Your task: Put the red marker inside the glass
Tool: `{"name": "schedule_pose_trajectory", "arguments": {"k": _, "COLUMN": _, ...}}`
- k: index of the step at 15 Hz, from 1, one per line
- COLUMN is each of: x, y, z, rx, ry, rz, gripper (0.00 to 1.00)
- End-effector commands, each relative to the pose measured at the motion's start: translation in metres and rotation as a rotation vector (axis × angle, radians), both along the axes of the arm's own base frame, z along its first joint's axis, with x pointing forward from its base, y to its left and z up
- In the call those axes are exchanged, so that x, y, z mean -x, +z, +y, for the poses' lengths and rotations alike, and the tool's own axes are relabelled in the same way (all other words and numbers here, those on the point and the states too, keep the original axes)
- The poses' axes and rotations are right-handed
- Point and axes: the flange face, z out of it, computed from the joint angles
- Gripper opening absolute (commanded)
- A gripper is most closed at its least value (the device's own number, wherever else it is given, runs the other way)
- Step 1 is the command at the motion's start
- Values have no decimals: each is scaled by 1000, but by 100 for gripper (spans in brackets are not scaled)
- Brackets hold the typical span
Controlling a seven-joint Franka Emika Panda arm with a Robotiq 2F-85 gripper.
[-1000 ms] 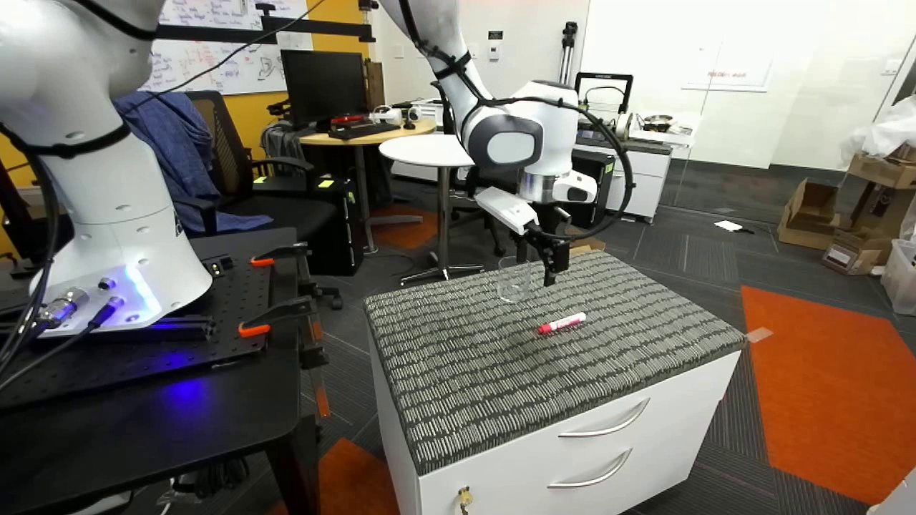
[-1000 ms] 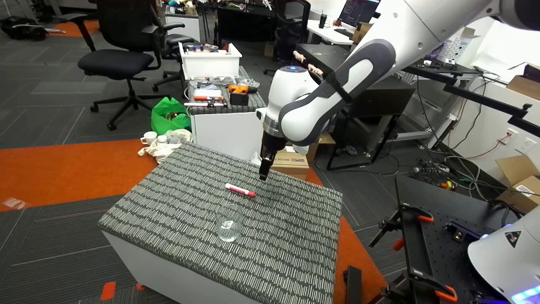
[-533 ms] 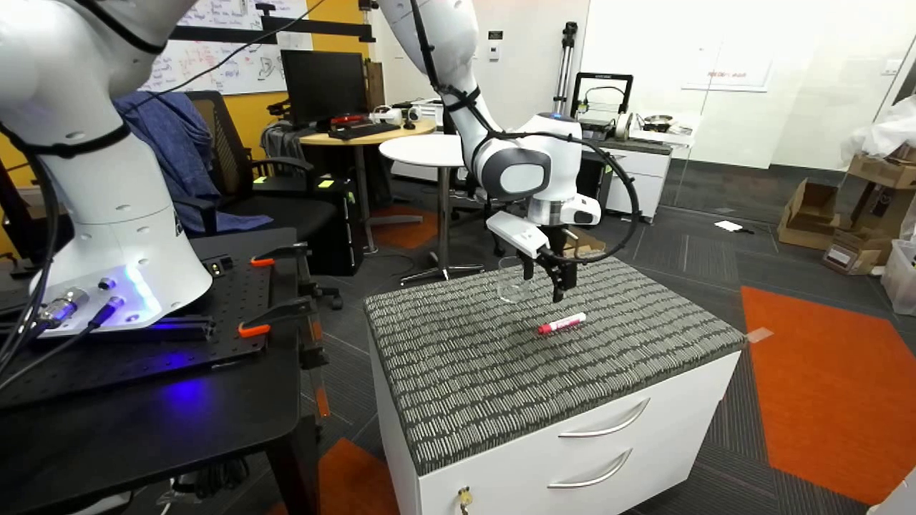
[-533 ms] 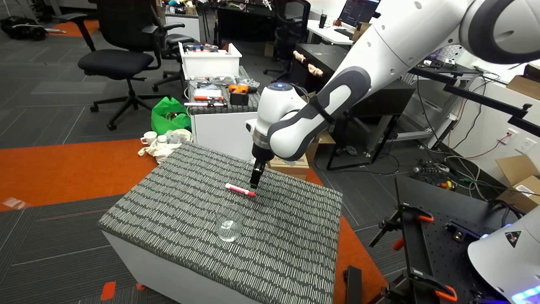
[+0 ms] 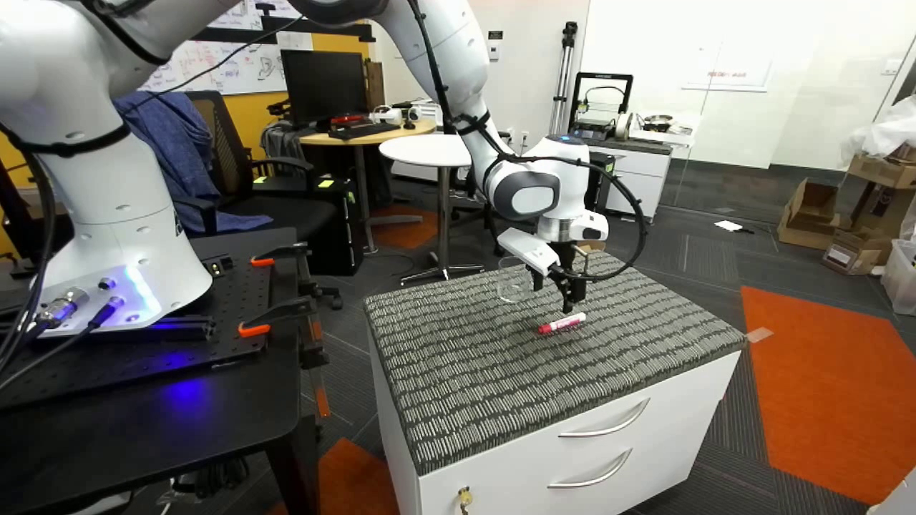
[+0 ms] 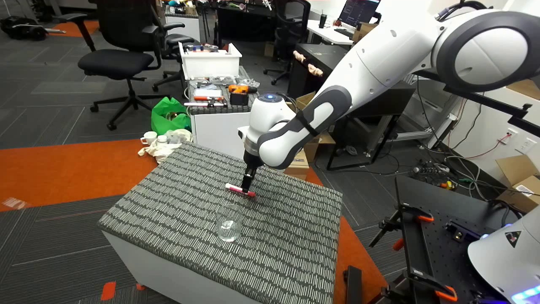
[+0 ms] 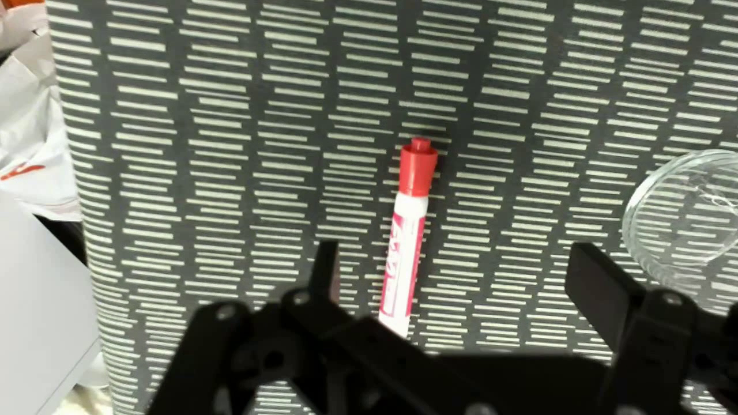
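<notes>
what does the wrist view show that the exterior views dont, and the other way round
Only the wrist view: the narrow tip of the red cap in clear detail, and the red marker framed between the open jaws of the gripper.
Only the exterior views: the robot's base and white arm.
All share: the marker lying on the patterned top, the glass apart from it, and the gripper.

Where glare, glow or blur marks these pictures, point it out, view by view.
Wrist view: the gripper is dark and soft, the marker sharper; in an exterior view, a blue glow lies on the black table; in an exterior view, the glass has a bright bottom but a faint rim.
</notes>
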Motion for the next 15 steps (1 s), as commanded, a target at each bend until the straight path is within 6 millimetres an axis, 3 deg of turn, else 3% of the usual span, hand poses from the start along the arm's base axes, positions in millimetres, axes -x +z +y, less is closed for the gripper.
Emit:
{"name": "schedule_pose_trajectory", "arguments": {"k": 1, "x": -18, "y": -11, "z": -2, "rx": 6, "ry": 8, "rz": -3, "gripper": 100}}
{"name": "schedule_pose_trajectory", "arguments": {"k": 15, "x": -42, "y": -40, "z": -12, "rx": -7, "ry": -3, "rz": 49, "gripper": 99}}
